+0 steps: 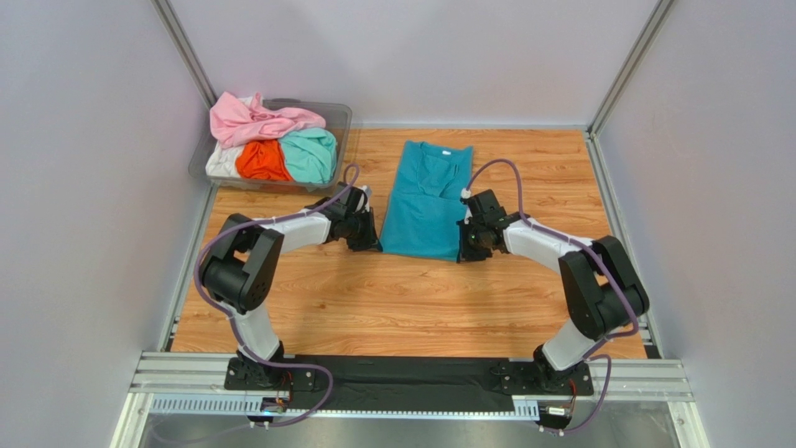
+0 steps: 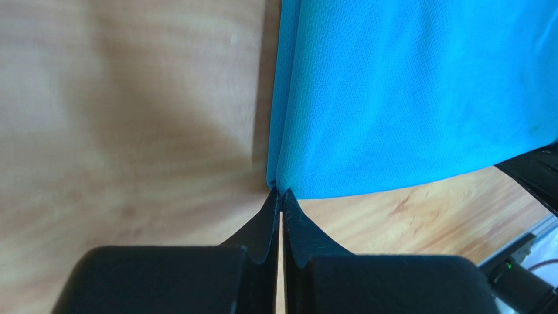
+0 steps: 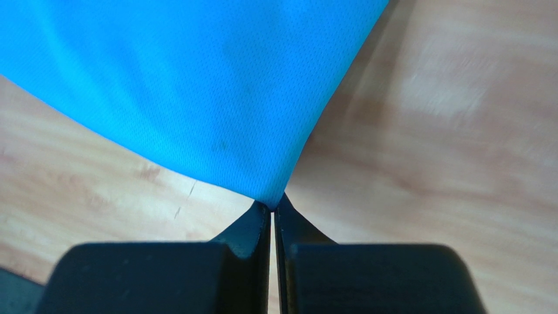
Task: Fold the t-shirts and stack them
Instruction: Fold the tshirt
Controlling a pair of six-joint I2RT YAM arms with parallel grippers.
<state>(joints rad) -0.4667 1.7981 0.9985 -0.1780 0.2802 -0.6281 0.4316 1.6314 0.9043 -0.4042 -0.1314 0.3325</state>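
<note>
a pale wood-grain surface (image 1: 411, 303) carries a deep teal-blue t-shirt (image 1: 425, 201). it is folded lengthwise into a long narrow panel, with the collar at the far end and the hem nearest the arms. its fabric is a fine matte mesh knit, with soft creases near the neck. the left pincer (image 2: 281, 193) is clamped tight on the near left corner of the hem. its black tapered fingers meet at a point, and the cloth gathers into a small pleat between them. the right pincer (image 3: 272, 205) is likewise pinched closed on the near right corner, and the cloth fans out from its tips in a smooth triangle. a soft shadow lies on the wood beside each corner. at the far left stands a clear plastic tub (image 1: 342, 116) heaped with crumpled shirts. a pink t-shirt (image 1: 257, 121) lies on top, an orange t-shirt (image 1: 262, 161) and a mint green t-shirt (image 1: 311, 154) sit in front, and a white t-shirt (image 1: 221, 161) is at the left edge.
</note>
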